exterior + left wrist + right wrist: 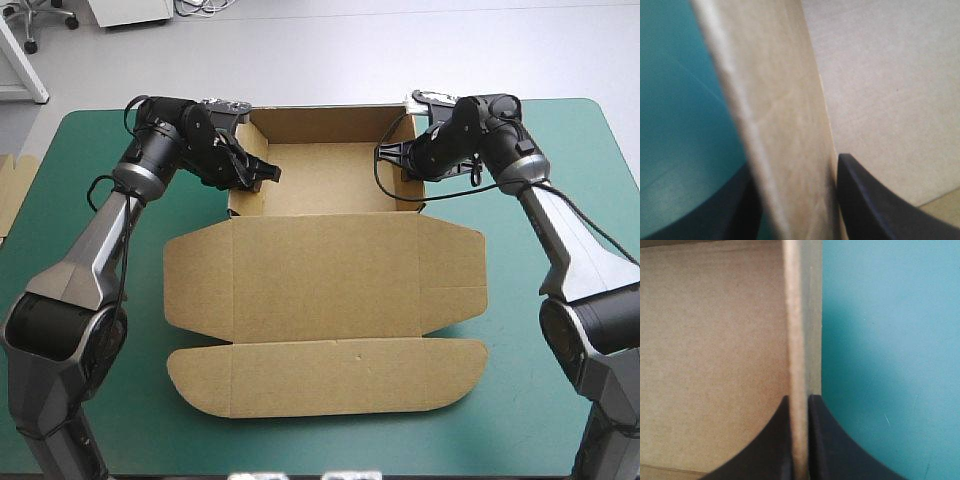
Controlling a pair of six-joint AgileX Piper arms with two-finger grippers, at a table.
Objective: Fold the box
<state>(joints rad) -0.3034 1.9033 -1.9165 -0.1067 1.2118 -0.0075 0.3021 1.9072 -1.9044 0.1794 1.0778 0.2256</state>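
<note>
The box (325, 285) lies mid-desk on the teal-green cover (560, 140), its far part already raised into an open tray (330, 180) with the back wall (320, 124) and both side walls upright. The lid (320, 290) and its long tuck flap (325, 378) lie flat toward the near edge. The left end effector (262, 172) is closing on the left wall (785, 100), one black finger on each side, and the right end effector (400, 160) pinches the right wall (802, 315) (the right wrist view shows the board sandwiched tightly). By my judgement the wall-raising is largely done; what looks left is securing those side walls so they stand unheld. A spare edge of brown board (15, 190) shows at the desk's left edge.
</note>
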